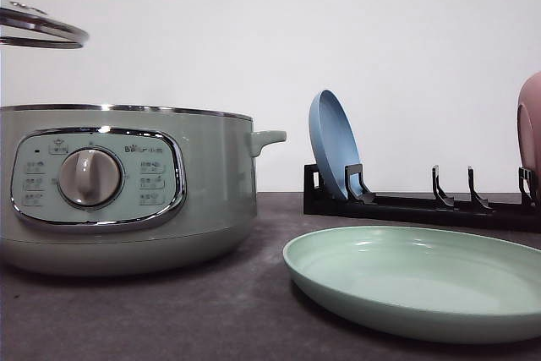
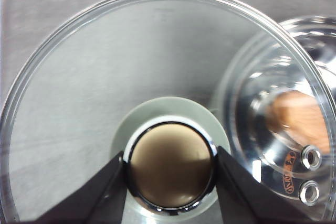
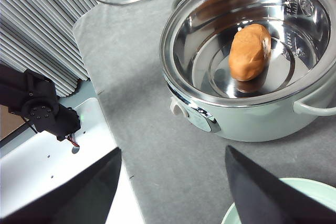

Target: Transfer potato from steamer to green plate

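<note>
The sage-green steamer [image 1: 127,192] stands open at the table's left. In the right wrist view the steamer [image 3: 247,124] shows its steel bowl with the orange-brown potato [image 3: 250,52] lying inside. My left gripper [image 2: 170,169] is shut on the knob of the glass lid [image 2: 105,77], holding the lid [image 1: 42,27] up and left of the pot; the potato [image 2: 299,116] shows blurred through the glass. My right gripper [image 3: 173,161] is open and empty, high above the table between pot and green plate [image 3: 310,192]. The green plate [image 1: 423,281] lies flat and empty at front right.
A black dish rack [image 1: 423,205] stands behind the green plate, with a blue plate [image 1: 332,145] upright in it and a pink plate [image 1: 531,133] at the right edge. The steamer's side handle [image 1: 269,138] points toward the rack. An arm base [image 3: 42,108] sits off the table edge.
</note>
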`<state>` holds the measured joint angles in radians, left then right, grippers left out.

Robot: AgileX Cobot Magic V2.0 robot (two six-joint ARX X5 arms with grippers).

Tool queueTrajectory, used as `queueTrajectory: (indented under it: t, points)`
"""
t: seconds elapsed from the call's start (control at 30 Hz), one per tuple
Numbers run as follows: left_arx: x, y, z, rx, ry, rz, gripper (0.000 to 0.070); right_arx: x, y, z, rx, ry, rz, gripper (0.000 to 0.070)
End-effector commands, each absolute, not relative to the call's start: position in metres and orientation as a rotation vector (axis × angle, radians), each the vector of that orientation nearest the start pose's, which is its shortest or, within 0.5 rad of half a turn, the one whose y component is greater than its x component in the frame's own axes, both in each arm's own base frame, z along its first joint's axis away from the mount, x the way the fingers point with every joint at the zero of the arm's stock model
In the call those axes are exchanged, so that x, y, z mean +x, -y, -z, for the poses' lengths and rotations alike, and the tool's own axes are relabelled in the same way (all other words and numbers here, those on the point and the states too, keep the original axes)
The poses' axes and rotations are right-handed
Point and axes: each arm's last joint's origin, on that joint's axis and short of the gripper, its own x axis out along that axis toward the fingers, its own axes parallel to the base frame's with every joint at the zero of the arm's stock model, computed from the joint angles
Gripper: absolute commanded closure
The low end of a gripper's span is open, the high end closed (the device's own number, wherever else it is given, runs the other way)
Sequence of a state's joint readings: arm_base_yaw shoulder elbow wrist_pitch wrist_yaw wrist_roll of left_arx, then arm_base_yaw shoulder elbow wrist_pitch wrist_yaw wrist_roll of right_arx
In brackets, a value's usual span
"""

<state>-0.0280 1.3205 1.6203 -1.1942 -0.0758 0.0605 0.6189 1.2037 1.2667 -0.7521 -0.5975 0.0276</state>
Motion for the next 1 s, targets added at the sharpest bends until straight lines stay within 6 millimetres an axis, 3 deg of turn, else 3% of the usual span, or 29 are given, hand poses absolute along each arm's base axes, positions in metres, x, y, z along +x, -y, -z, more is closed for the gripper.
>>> queueTrajectory:
  t: [0.0,0.3,0.43,0.77,0.97]
  points:
    - [0.228,0.002,-0.426,0.089,-0.824,-0.033,0.0697,0.185,-0.153,-0.37,0.025,-0.748,-1.147,0.0308]
    - [0.229,-0.007,-0.426,0.073,-0.818,-0.069,0.0697,0.195,-0.16,-0.369,0.052,-0.725,-1.092,0.0277]
    - [0.229,-0.007,-0.426,0.071,-0.818,-0.073,0.0697,0.207,-0.172,-0.368,0.05,-0.73,-1.084,0.0224]
    - [0.229,-0.008,-0.426,0.069,-0.819,-0.076,0.0697,0.255,-0.23,-0.383,0.006,-0.707,-1.113,0.0215]
    - [0.229,-0.008,-0.426,0.069,-0.819,-0.076,0.0698,0.286,-0.269,-0.377,-0.034,-0.695,-1.076,0.0215]
